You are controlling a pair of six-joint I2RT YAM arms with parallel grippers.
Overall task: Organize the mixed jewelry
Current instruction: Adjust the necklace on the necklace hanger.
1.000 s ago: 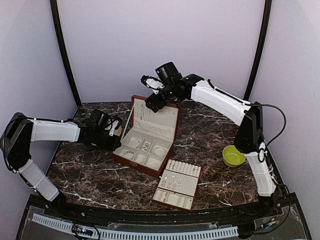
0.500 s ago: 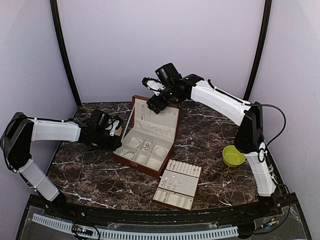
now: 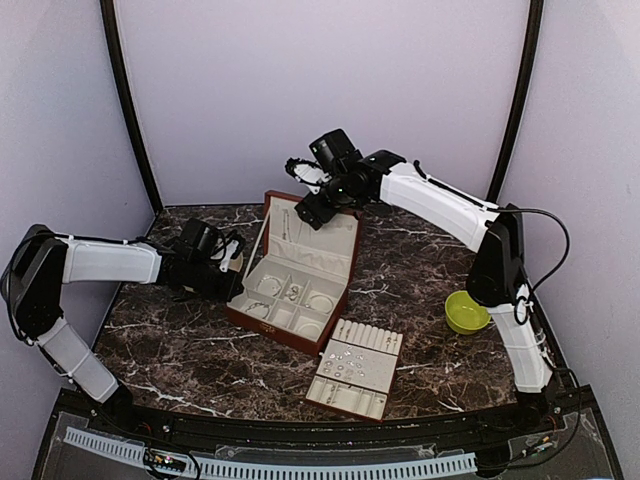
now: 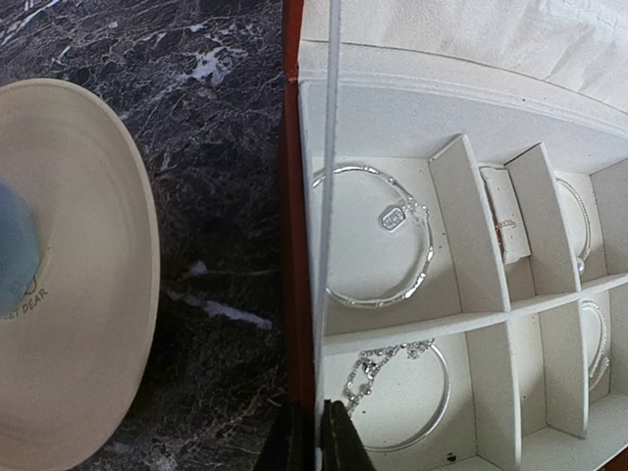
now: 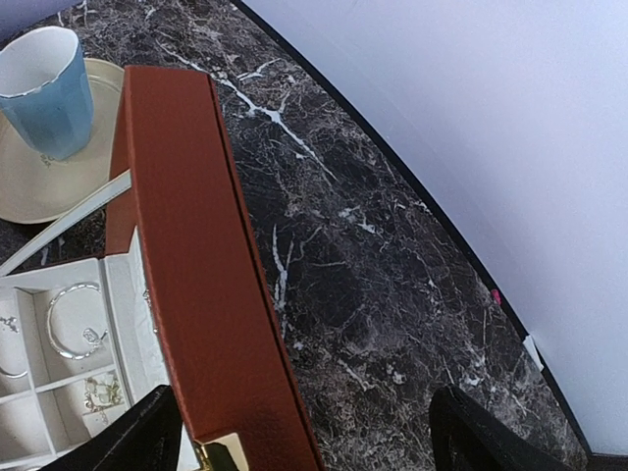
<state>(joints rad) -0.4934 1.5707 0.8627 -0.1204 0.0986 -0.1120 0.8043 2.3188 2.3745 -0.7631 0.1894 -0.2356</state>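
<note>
On the dark marble table, centre of the top view: which item is the box? (Student)

The reddish-brown box, cream-lined, with its lid raised upright at the far side. Nearer the arms lies the cream ring tray. A green bowl sits well apart, at the right. (Tutor)

Where is the mixed jewelry? (Student)

Some of the mixed jewelry lies in the box compartments. Left wrist view: a hoop bracelet with a small tag in the far-left compartment, and a chain over a second hoop in the compartment next toward the camera. Further silvery pieces lie in the compartments to the right, partly hidden by dividers. Small pieces also rest on the ring tray. (Tutor)

And the grippers? (Student)

Left gripper: fingers drawn together at the box's left wall, beside a cream saucer. A thin pale strip runs up from between them; whether it is pinched cannot be told. Right gripper: jaws spread wide, holding nothing, one finger on each side of the lid's top edge; contact with the lid cannot be told. A blue mug stands on the saucer, beside the lid. (Tutor)
</note>
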